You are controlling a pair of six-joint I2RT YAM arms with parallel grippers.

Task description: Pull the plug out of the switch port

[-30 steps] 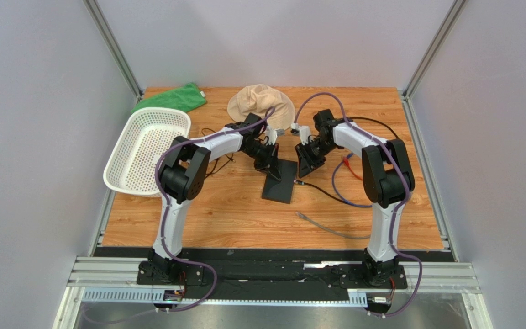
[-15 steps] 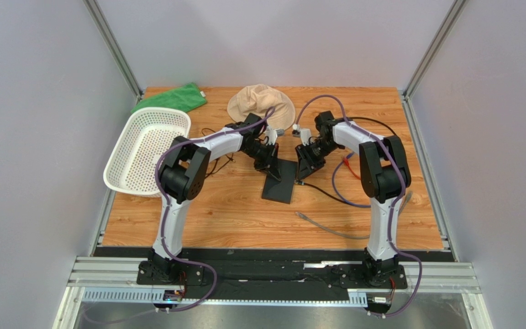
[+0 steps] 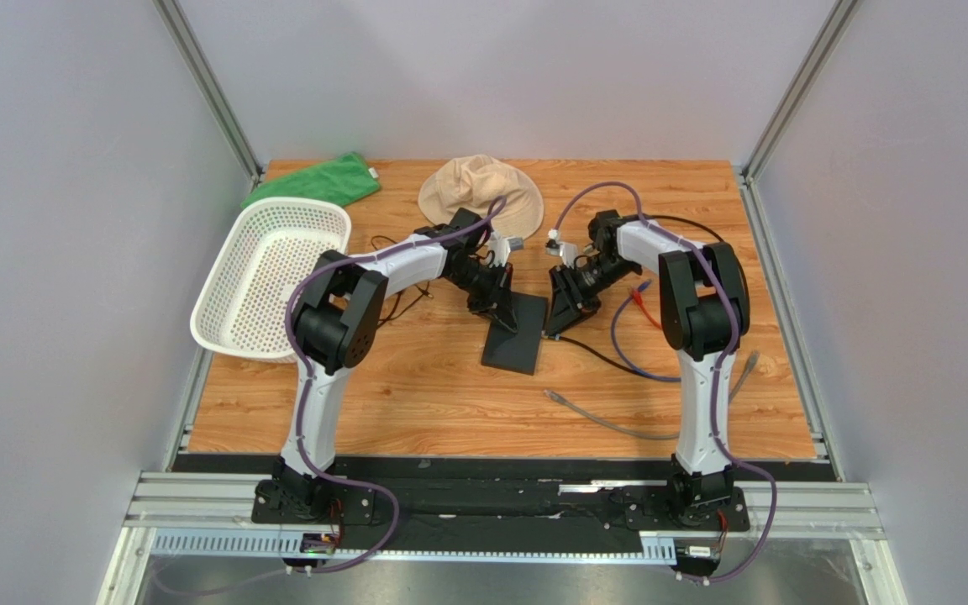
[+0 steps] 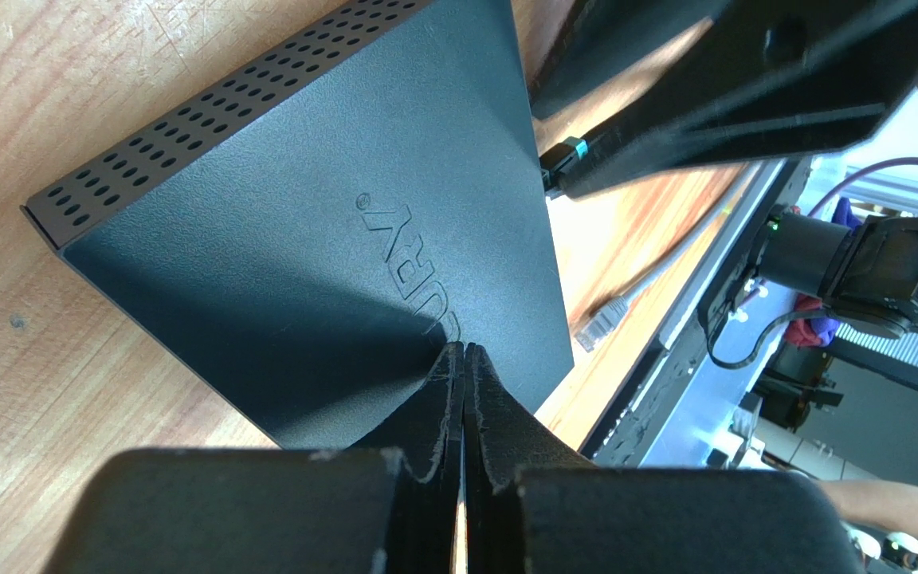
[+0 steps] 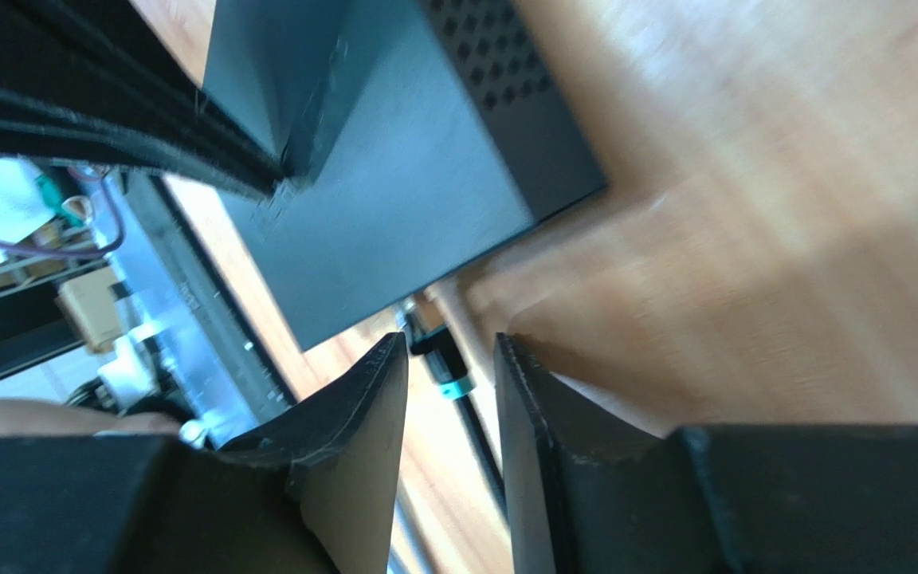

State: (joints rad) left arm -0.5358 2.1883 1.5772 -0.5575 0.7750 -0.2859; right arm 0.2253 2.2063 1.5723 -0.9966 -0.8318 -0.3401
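The switch (image 3: 514, 338) is a thin flat black box lying mid-table, also seen in the left wrist view (image 4: 308, 239) and the right wrist view (image 5: 392, 203). My left gripper (image 4: 464, 353) is shut with nothing in it, its tips pressed down on the switch's top (image 3: 502, 303). The plug (image 5: 440, 359), black with a teal band, sits at the switch's right edge (image 4: 563, 158) on a black cable. My right gripper (image 5: 452, 349) is open, one finger on each side of the plug, with gaps showing. Whether the plug is seated in its port is hidden.
A white mesh basket (image 3: 268, 277) stands at the left, with a green cloth (image 3: 312, 180) and a beige hat (image 3: 483, 189) at the back. A loose grey cable (image 3: 603, 422) with a clear connector (image 4: 602, 317) lies in front of the switch. Black cable loops lie to the right.
The right gripper's jaws have widened and its wrist has turned a little beside the switch's right edge. The left gripper stays shut on top of the switch.
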